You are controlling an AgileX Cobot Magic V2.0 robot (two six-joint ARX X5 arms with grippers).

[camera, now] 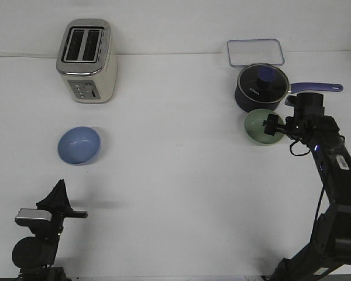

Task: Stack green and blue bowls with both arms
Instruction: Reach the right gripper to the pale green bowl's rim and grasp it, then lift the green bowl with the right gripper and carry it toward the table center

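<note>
The periwinkle blue bowl [79, 145] sits upright on the white table at the left, below the toaster. The pale sage green bowl [258, 126] sits at the right, just in front of the saucepan. My right gripper [273, 125] reaches from the right and is at the green bowl's right rim, covering part of it. Its fingers are open, not closed on the rim. My left gripper [61, 185] is low at the near left, pointing up towards the blue bowl and well short of it. Its fingers look together and hold nothing.
A silver two-slot toaster [86, 61] stands at the back left. A dark navy saucepan [262, 88] with a glass lid and a blue handle stands close behind the green bowl. A clear rectangular container [255, 52] lies behind it.
</note>
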